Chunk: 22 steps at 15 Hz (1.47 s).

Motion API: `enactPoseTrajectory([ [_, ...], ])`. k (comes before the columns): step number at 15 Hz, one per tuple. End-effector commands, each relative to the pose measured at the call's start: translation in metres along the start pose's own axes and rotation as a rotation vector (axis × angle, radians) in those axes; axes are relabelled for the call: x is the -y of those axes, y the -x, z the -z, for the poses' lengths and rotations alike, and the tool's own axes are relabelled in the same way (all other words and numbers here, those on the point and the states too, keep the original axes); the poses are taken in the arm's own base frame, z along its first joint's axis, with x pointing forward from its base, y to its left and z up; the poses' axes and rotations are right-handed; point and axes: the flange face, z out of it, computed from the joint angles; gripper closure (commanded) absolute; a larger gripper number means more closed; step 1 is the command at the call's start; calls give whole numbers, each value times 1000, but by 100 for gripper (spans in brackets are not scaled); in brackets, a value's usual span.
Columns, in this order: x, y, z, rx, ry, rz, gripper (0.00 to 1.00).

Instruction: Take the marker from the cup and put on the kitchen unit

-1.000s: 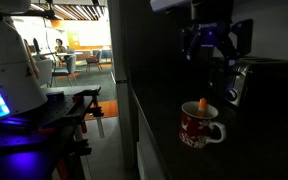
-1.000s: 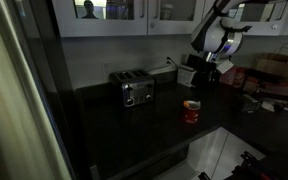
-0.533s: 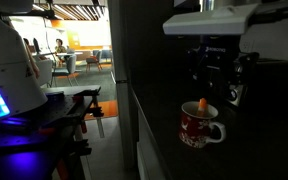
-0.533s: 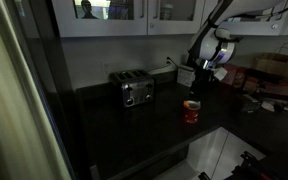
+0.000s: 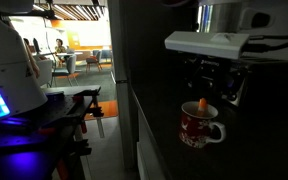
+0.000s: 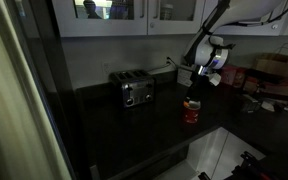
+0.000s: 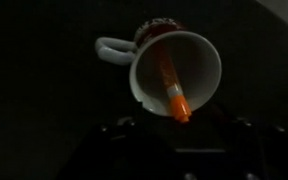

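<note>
Shows only the orange tip of the marker (image 5: 203, 104) above the cup (image 5: 199, 128) in an exterior view, with the body hidden inside. Loses the gripper (image 7: 174, 140) to darkness at the wrist view's bottom edge, opening impossible to judge.

— What sits in the middle?

— A squat red mug (image 7: 149, 68) with a pale inside, seen from above, its handle towards the upper left corner of the dark, near-black surface (image 7: 34, 90).

— Anything in it?

— A slim marker (image 7: 170, 85) with a paler body, leaning on the lower rim, orange cap up.

— And the hand (image 7: 176, 140)?

— Dim at the bottom edge, fingers spread, just below the cap.
</note>
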Motion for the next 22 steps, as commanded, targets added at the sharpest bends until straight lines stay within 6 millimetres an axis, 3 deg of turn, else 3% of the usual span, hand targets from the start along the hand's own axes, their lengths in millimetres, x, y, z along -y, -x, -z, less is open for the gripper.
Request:
enactPoseTrajectory([
  [1,-1,-2,-3,0,-20,30,39],
  [4,-1,1,-5,-1,-26,41,48],
  [5,-1,2,-6,-3,-29,49,45],
  [14,-8,10,-27,-7,-69,142,48],
  [17,-13,10,-34,-3,-74,152,54],
  [19,-15,9,-38,0,-76,147,67],
  [20,-15,7,-39,-7,-80,146,84],
  [22,-15,5,-39,-20,-86,144,99],
])
